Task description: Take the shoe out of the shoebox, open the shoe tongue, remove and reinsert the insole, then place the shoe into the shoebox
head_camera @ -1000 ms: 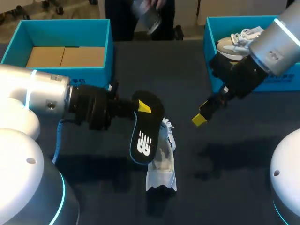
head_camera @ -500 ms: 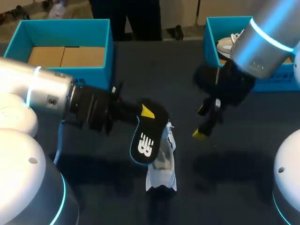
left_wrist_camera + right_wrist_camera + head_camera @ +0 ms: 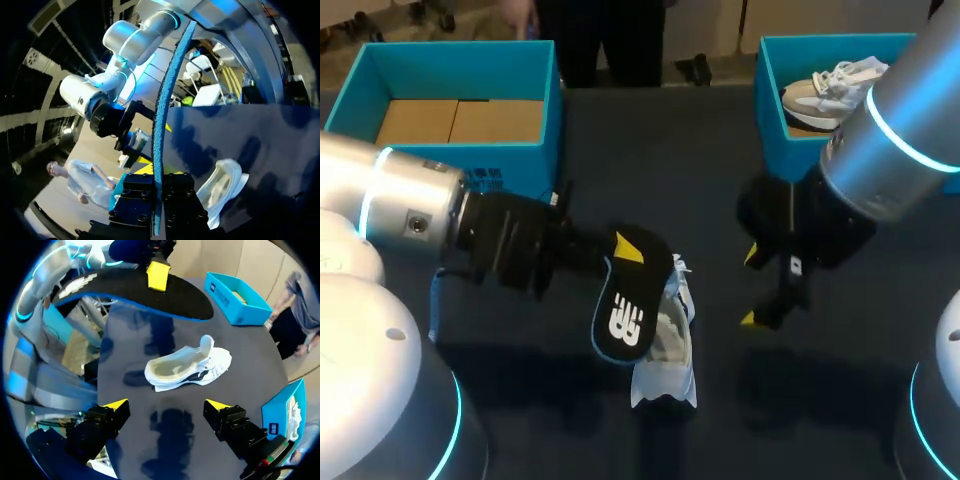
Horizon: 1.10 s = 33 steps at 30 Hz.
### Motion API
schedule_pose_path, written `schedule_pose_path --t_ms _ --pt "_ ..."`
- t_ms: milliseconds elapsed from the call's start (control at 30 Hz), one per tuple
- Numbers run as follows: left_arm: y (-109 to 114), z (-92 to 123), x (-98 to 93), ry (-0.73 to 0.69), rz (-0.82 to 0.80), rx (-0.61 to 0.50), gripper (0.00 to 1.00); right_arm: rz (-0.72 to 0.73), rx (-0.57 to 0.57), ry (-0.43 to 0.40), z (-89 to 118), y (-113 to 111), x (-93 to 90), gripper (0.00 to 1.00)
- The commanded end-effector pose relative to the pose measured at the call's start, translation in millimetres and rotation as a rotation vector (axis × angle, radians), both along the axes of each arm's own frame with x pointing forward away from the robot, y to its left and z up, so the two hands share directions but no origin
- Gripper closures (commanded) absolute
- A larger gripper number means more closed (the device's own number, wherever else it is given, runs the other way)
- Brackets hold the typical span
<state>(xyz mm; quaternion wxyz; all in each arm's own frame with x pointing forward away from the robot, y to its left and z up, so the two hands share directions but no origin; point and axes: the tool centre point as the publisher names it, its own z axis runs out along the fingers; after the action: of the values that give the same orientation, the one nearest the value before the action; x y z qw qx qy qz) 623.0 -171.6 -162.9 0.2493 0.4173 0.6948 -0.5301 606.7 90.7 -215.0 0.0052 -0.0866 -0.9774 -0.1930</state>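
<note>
Left gripper (image 3: pixel 625 250) clamped the black insole (image 3: pixel 628 310) just above the white shoe (image 3: pixel 670 355) on the table (image 3: pixel 710 150), right gripper (image 3: pixel 165 405) spread empty nearby; shoe out, insole removed, reinsertion and boxing in the shoebox (image 3: pixel 470 160) left.

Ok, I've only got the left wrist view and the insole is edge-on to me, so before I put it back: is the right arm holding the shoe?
Observer: No. The right gripper is open and empty, with the shoe lying ahead of it.
Operator: Which face of the insole is up?
Observer: The black face of the insole with the white logo shows from above.
Operator: Is the shoebox free?
Observer: The left box holds only brown card.
</note>
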Motion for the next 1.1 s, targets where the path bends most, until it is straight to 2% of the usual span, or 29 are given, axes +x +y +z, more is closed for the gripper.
schedule_pose_path --t_ms 33,200,367,433,833,1100 --pt "0 -9 -14.2 0.06 0.058 -0.003 1.0 0.022 -0.037 -0.029 -9 5 -15.3 0.0" --pt "1 -13 -31.2 0.16 0.063 -0.018 1.0 0.07 -0.042 -0.06 -25 7 -31.4 0.0" --pt "-3 -19 -44.7 0.273 0.043 -0.019 1.0 0.107 -0.046 -0.031 -47 15 -44.1 0.0" --pt "-1 -21 -46.3 0.273 0.041 0.017 1.0 0.096 -0.054 0.0 -53 17 -47.1 0.0" --pt "-4 -23 -45.8 0.295 0.027 0.008 1.0 0.096 -0.054 0.0 -53 17 -47.1 0.0" --pt "-3 -45 -48.9 0.363 -0.018 -0.041 1.0 0.103 0.008 0.057 -89 18 -53.2 0.0"
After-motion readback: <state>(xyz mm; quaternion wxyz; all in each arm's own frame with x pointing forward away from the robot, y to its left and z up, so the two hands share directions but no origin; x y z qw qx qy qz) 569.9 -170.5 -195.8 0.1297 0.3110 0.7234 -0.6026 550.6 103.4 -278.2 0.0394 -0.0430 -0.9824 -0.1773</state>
